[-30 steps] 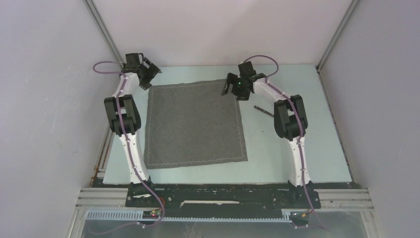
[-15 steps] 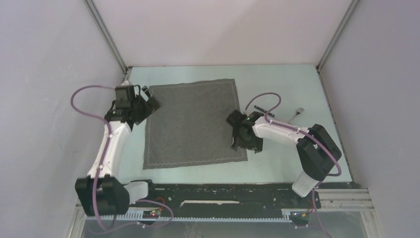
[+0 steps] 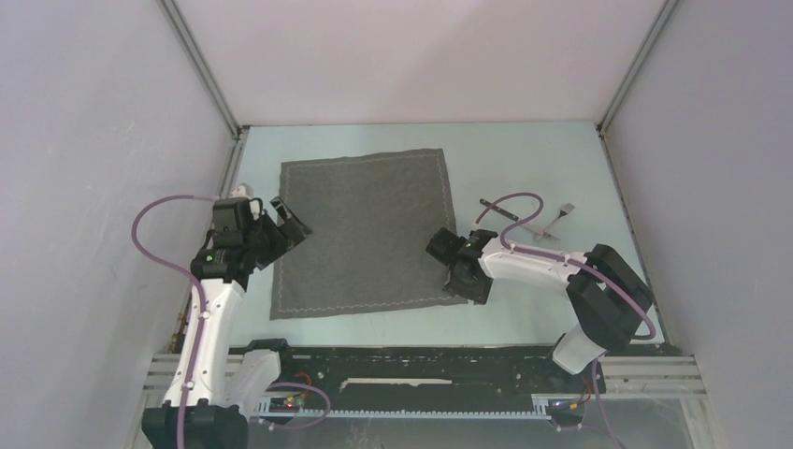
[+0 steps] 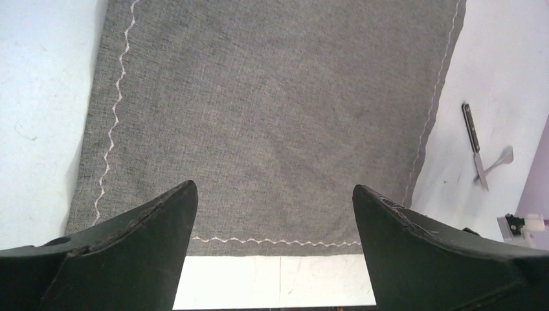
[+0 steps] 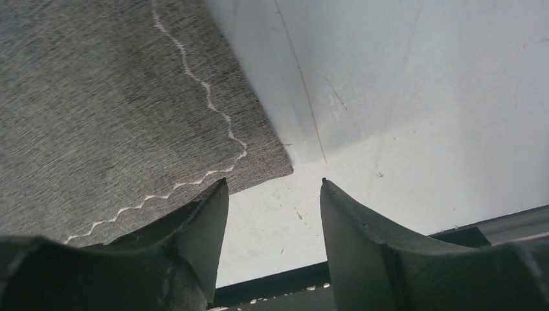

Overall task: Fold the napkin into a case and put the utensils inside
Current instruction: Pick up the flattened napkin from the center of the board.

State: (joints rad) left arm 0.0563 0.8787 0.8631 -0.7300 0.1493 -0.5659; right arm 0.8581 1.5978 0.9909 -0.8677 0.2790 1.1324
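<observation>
The grey napkin (image 3: 367,234) lies flat and unfolded on the table, so no case is in view. The dark-handled knife (image 3: 505,213) and the small fork (image 3: 557,218) lie to its right, crossing at their tips. They also show in the left wrist view as knife (image 4: 472,127) and fork (image 4: 500,158). My left gripper (image 3: 292,217) hovers wide open at the napkin's left edge, and the near hem (image 4: 278,243) shows between its fingers (image 4: 155,227). My right gripper (image 3: 470,285) is low at the napkin's near right corner (image 5: 275,165), jaws partly narrowed with the corner's tip showing between them.
The pale table (image 3: 542,299) carries everything. A black rail (image 3: 421,360) runs along its near edge, close under the right gripper. Grey walls enclose the left, back and right sides. Purple cables loop above both arms.
Both arms swung from the napkin's far corners toward the near side. The left gripper moved down the left edge. The right came to the near right corner and its jaws narrowed.
</observation>
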